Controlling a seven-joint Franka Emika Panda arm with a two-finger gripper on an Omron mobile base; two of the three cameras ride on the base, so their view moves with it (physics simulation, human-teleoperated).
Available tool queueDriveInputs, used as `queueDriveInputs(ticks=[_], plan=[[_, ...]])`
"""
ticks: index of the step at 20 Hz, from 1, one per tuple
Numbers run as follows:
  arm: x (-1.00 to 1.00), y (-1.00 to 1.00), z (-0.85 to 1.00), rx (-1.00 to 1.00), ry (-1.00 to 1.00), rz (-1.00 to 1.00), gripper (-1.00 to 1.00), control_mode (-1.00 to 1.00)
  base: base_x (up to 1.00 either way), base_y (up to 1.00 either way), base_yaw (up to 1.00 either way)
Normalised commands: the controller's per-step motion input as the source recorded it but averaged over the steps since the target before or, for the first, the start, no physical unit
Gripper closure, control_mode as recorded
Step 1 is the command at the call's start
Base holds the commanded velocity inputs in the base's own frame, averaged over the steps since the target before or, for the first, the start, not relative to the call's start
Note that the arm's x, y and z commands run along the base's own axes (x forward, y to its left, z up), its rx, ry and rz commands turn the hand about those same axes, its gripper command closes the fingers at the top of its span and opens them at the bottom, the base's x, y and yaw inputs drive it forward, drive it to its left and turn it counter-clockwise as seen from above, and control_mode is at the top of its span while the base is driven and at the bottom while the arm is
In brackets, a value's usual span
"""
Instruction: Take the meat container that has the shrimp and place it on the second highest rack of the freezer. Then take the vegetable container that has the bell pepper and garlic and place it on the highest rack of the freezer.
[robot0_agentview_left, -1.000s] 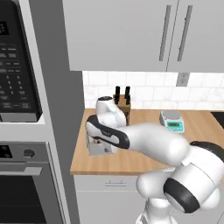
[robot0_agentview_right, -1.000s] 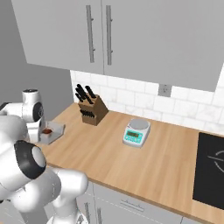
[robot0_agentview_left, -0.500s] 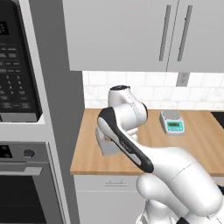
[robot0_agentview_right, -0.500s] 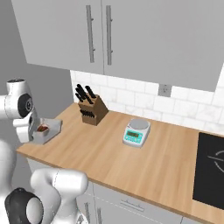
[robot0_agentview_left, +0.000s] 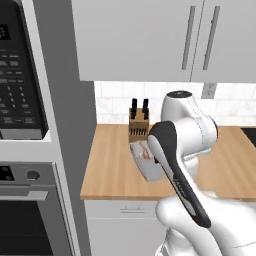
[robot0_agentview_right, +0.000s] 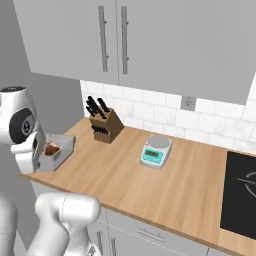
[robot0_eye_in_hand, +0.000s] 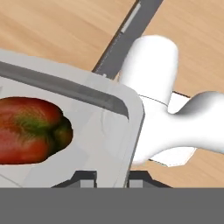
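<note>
Hand view: gripper (robot0_eye_in_hand: 112, 177) is pinching the rim of the vegetable container (robot0_eye_in_hand: 87, 127), bell pepper (robot0_eye_in_hand: 30, 131) sitting inside; we're holding it lifted over the counter (robot0_agentview_right: 150, 185) near the knife block (robot0_agentview_right: 106, 127). We're judging the second step is in hand; next we're needing to carry it level to the freezer's highest rack.

Translucent grey vegetable container (robot0_eye_in_hand: 105, 131) holding a red-and-green mottled bell pepper (robot0_eye_in_hand: 30, 129); light wood-grain bench (robot0_agentview_right: 150, 185); brown knife block (robot0_agentview_right: 106, 127) with black handles; teal-faced kitchen scale (robot0_agentview_right: 156, 151).
</note>
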Motion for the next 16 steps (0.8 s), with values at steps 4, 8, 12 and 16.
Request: queueDriveInputs(ticks=[4, 8, 12, 16], plan=[[-0.95, -0.51, 0.46, 0.00, -0.22, 0.00, 1.00, -1.00, 0.00, 0.00, 0.00], [-0.70, -0.45, 0.26, 0.05, -0.18, 0.00, 1.00, -1.00, 0.00, 0.00, 0.00], [-0.26, -0.53, 0.21, 0.12, -0.04, 0.00, 1.00, -1.00, 0.00, 0.00, 0.00], [0.06, -0.18, 0.07, 0.20, 0.18, -0.01, 1.00, -1.00, 0.00, 0.00, 0.00]])
